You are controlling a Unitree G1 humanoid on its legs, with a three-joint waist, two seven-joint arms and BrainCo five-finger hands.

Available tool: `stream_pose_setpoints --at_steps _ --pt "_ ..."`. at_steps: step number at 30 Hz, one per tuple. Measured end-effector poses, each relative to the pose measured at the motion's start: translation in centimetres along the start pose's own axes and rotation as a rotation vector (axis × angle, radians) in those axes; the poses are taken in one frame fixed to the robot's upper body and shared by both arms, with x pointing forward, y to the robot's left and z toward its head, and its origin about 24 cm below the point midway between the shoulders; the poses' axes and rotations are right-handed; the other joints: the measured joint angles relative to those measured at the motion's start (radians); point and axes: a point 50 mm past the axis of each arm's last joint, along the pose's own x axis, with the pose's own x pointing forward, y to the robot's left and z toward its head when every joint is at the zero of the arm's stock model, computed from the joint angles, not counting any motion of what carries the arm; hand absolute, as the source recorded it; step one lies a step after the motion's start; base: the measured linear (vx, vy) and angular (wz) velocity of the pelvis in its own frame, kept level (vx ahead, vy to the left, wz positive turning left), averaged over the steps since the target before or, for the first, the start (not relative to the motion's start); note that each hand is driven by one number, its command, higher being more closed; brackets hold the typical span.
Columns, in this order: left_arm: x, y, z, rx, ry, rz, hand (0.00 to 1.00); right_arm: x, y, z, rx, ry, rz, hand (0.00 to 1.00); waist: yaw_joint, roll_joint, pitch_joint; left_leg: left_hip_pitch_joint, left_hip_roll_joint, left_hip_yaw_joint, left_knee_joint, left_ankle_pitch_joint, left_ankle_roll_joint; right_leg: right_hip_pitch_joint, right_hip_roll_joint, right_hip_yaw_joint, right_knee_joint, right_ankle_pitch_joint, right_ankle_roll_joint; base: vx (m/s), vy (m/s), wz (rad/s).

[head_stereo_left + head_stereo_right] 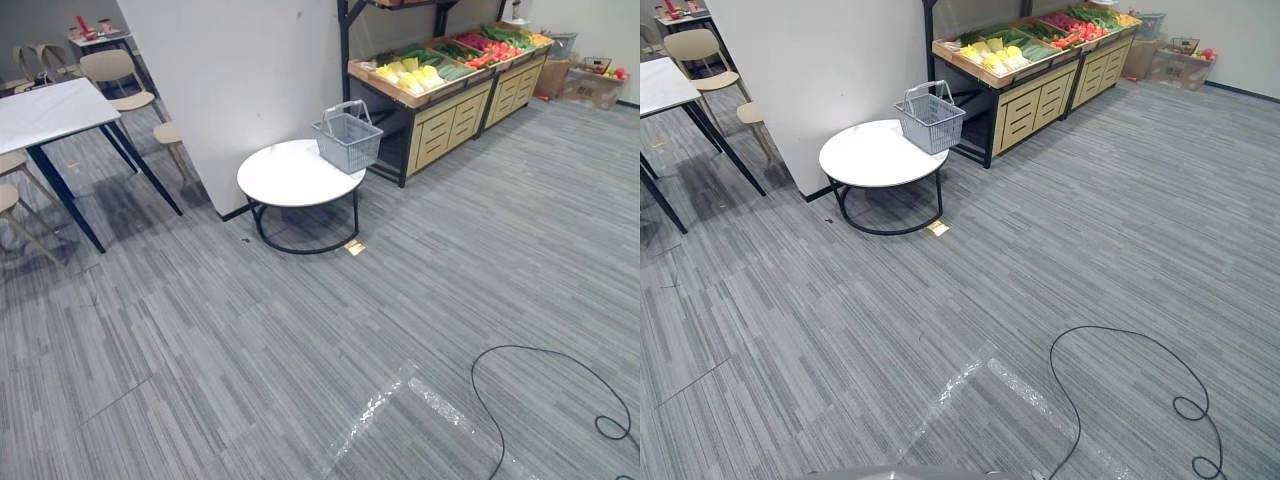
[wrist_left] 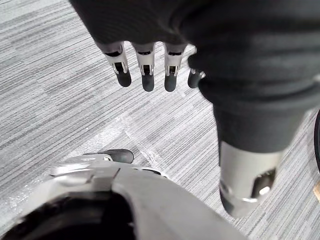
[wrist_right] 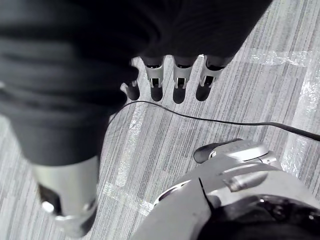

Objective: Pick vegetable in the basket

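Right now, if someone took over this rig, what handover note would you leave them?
Left hand: open, fingers relaxed, holding nothing, hanging above the floor.
Right hand: the same.
Basket: stands on the round white table, on the side nearest the wooden stand; it looks empty.
Vegetables: lying on top of that stand.
Done: nothing yet.
Left: walk up, pick a vegetable, put it in the basket.

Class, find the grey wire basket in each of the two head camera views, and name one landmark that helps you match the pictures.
Left eye view: the basket is upper centre, on the far right edge of the round white table.
Right eye view: the basket is upper left of centre, on the same table edge.
Shared landmark: the wooden produce stand just behind the basket.
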Motion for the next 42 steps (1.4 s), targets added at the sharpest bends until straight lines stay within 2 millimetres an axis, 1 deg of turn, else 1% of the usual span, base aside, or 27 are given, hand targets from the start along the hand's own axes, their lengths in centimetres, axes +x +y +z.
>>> stream_pose_setpoints --at_steps 3,4,5,6,8,11,13,18,20,25,38,40,41,42 --pt "0.0 0.1 -0.1 -0.001 0.007 0.002 0.0 0.1 0.3 0.4 0.002 -0.016 0.006 0.0 -0.008 -0.002 0.006 0.015 -0.003 0.001 -0.013 -0.004 -0.007 0.024 0.002 -0.007 -0.028 0.0 0.001 0.13 0.001 0.01" --pt "0.1 0.1 0.2 -0.003 0.002 0.002 0.0 0.2 0.6 0.7 0.014 -0.024 0.01 0.0 -0.009 -0.004 0.019 0.024 -0.002 0.006 -0.013 -0.009 -0.014 0.035 0.003 -0.01 -0.036 0.0 0.001 0.08 -0.005 -0.02" --pt "0.1 0.1 0.2 -0.003 0.002 0.002 0.0 0.2 0.6 0.7 0.018 -0.025 0.01 0.0 -0.009 -0.009 0.023 0.025 -0.002 0.006 -0.013 -0.01 -0.016 0.036 0.003 -0.011 -0.038 0.0 0.001 0.1 -0.019 -0.03" --pt "0.2 0.1 0.4 -0.001 -0.002 0.003 0.0 0.2 0.8 0.9 0.029 -0.03 0.013 0.0 -0.009 0.0 0.024 0.031 -0.002 0.009 -0.013 -0.012 -0.019 0.045 0.003 -0.012 -0.045 0.0 0.001 0.05 -0.019 -0.03" --pt "0.2 0.1 0.5 -0.002 -0.008 0.002 0.0 0.3 1.0 1.3 0.028 -0.038 0.017 0.0 -0.007 -0.003 0.03 0.034 0.002 0.026 -0.013 -0.015 -0.023 0.046 0.006 -0.011 -0.045 0.0 0.001 0.04 -0.03 -0.11" --pt "0.2 0.1 0.5 0.001 -0.007 0.003 0.0 0.4 1.3 1.7 0.027 -0.048 0.024 0.0 -0.009 -0.002 0.035 0.05 0.005 0.034 -0.013 -0.022 -0.034 0.06 0.008 -0.009 -0.047 -0.004 0.007 0.01 -0.034 -0.09" --pt "0.2 0.1 0.5 0.001 -0.009 0.003 0.0 0.4 1.3 1.8 0.027 -0.051 0.026 0.0 -0.009 -0.005 0.04 0.059 0.006 0.04 -0.013 -0.023 -0.035 0.065 0.009 -0.005 -0.048 -0.004 0.008 -0.02 -0.026 -0.07" --pt "0.2 0.1 0.6 0.001 -0.011 0.001 0.0 0.4 1.4 1.9 0.04 -0.056 0.04 0.0 -0.008 -0.003 0.043 0.06 0.014 0.055 -0.019 -0.023 -0.034 0.061 0.015 0.005 -0.048 -0.001 0.011 -0.05 -0.029 -0.07" --pt "0.2 0.1 0.6 0.001 -0.011 0.002 0.0 0.4 1.4 1.9 0.047 -0.055 0.04 0.0 -0.008 -0.009 0.046 0.06 0.017 0.056 -0.019 -0.022 -0.033 0.061 0.019 0.005 -0.05 -0.001 0.011 -0.06 -0.042 -0.02" --pt "0.2 0.1 0.4 -0.009 -0.004 0.004 0.0 0.4 1.3 1.5 0.12 -0.04 0.029 0.0 -0.008 -0.01 0.047 0.06 0.022 0.056 -0.02 -0.022 -0.033 0.065 0.025 0.002 -0.059 0.0 0.009 -0.01 -0.035 0.0" --pt "0.2 0.1 0.5 -0.022 -0.003 0.005 0.0 0.4 1.4 1.6 0.103 -0.038 0.023 0.0 -0.007 -0.013 0.053 0.056 0.021 0.051 -0.02 -0.022 -0.033 0.077 0.026 -0.01 -0.079 0.004 0.007 0.0 -0.015 0.02" --pt "0.3 0.1 0.6 -0.017 -0.006 0.004 0.0 0.5 1.4 1.9 0.095 -0.043 0.024 0.0 -0.009 -0.011 0.057 0.045 0.022 0.051 -0.02 -0.022 -0.033 0.06 0.026 -0.01 -0.065 0.003 0.007 -0.04 -0.023 -0.02" --pt "0.3 0.0 0.8 -0.01 -0.009 0.001 0.0 0.5 1.4 2.1 0.092 -0.048 0.025 0.0 -0.009 -0.009 0.058 0.036 0.024 0.054 -0.02 -0.021 -0.032 0.041 0.026 -0.009 -0.048 -0.002 0.001 -0.03 -0.008 -0.09" --pt "0.4 -0.1 1.2 -0.001 -0.019 -0.004 0.0 0.6 1.7 2.9 0.09 -0.067 0.029 0.0 -0.01 0.001 0.065 0.015 0.027 0.058 -0.019 -0.016 -0.03 -0.006 0.024 -0.004 0.003 -0.02 -0.008 -0.02 -0.009 -0.09"
